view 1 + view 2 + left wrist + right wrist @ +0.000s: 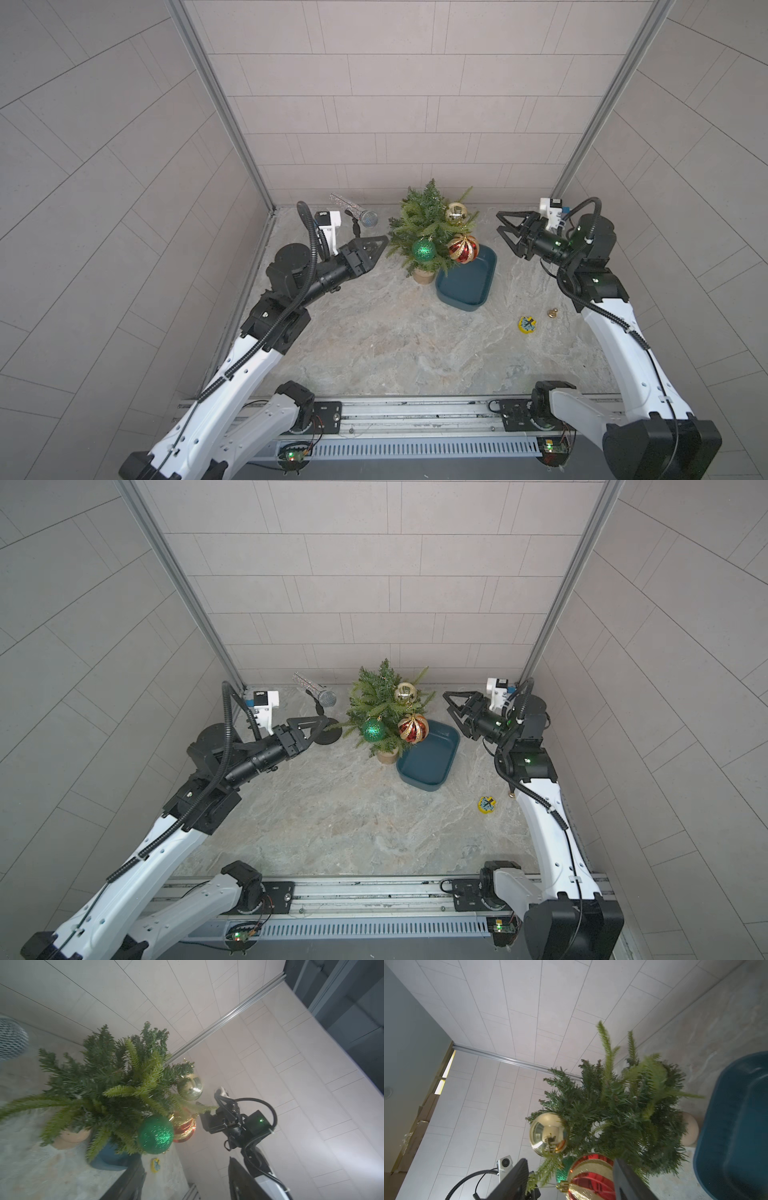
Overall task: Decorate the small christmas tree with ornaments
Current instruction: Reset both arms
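The gold ornament (456, 213), green ornament (423, 249) and red ornament (463, 248) hang on the small christmas tree (419, 216), the left gripper (383, 241) and right gripper (498, 221) beside it are open and empty, so backing away gently seems next.

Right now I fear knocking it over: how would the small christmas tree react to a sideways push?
The small christmas tree likely tips easily: wide branches over a narrow tan pot. Its thin branches would probably flex first and set the hung ornaments swinging.

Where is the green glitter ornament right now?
In both top views the green ornament hangs low on the tree's near side, just above the pot, left of the red-and-gold ornament.
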`<state>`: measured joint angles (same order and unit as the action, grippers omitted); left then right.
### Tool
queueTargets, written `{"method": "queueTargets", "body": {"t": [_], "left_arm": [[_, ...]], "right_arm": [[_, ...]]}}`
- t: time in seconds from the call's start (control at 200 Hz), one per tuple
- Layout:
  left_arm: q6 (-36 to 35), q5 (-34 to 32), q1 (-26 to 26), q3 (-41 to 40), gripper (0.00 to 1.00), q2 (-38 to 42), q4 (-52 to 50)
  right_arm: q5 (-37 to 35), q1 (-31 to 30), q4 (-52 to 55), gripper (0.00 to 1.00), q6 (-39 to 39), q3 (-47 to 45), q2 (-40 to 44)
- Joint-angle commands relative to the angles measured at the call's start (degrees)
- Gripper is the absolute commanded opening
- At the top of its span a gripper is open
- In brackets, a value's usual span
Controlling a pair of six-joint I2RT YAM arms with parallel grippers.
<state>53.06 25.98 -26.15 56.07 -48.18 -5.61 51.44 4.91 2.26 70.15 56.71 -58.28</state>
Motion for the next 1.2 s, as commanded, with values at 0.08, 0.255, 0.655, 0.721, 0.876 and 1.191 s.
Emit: {"method": "queueTargets", "body": {"t": [0.08, 0.255, 0.655, 0.721, 0.876, 1.191], "left_arm": [[-7.26, -9.34, 1.44, -4.06, 0.99, 6.65, -17.66], [-8.78, -16.97, 3.04, -7.37, 1.0, 9.86, -26.45], [-24.94, -51.44, 7.39, -7.04, 1.0, -4.6, -24.55], [-35.68, -55.51, 7.34, -11.06, 1.0, -6.49, -12.71], [-48.64, -62.05, 10.24, -15.91, 1.0, -16.56, 6.71], [-57.63, -53.92, 14.37, -26.76, 1.0, -32.82, 41.21]], "right_arm": [[-6.06, 2.64, 10.89, 0.96, -10.46, -8.4, 6.28], [-11.81, 5.03, 17.2, 1.0, -16.64, -14.05, 7.42], [-61.85, 5.61, 20.43, 1.0, -31.35, -15.16, 3.71], [-70.25, 3.14, 11.58, 1.0, -34.91, -19.7, 3.5], [-87.0, -6.19, -11.28, 1.0, -51.67, -27.34, -2.36], [-79.47, -9.37, -47.65, 1.0, -64.59, -36.84, -19.05]]}}
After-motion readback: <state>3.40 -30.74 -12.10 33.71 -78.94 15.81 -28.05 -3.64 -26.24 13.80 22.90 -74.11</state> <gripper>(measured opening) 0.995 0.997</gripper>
